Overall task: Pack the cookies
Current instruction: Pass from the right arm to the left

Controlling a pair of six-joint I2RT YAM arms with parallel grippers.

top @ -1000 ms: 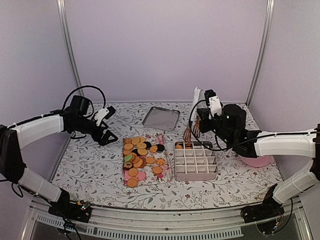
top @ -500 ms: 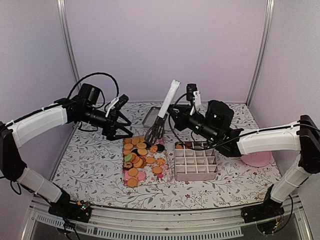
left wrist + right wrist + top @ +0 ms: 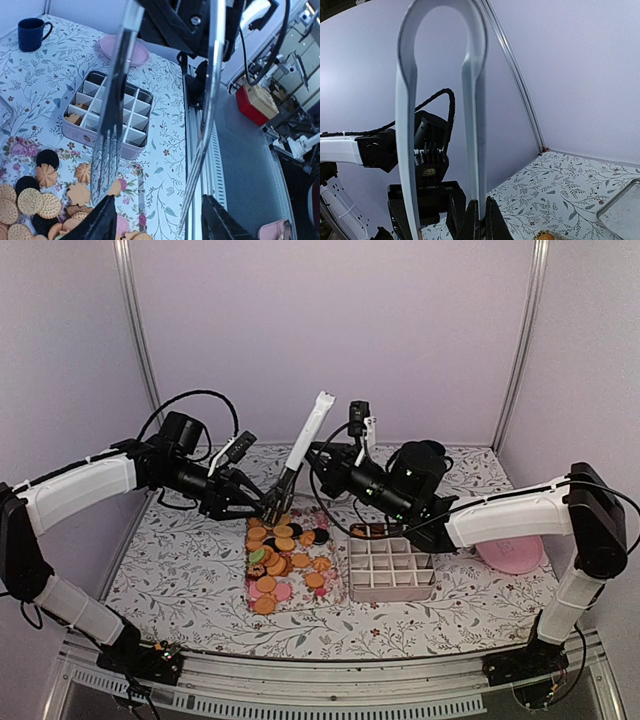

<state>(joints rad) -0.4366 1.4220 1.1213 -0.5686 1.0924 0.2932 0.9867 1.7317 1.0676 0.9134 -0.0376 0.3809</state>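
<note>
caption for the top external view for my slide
Right gripper holds tongs over the cookies; left gripper open near the tips.

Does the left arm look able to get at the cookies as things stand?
Likely yes: the left fingers hover open by the cookies, but the tongs held by the right fingers hang directly before them and may block.

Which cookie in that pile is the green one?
The green cookie lies at the pile's left edge, about halfway along; all others look orange, black or pink.
</note>
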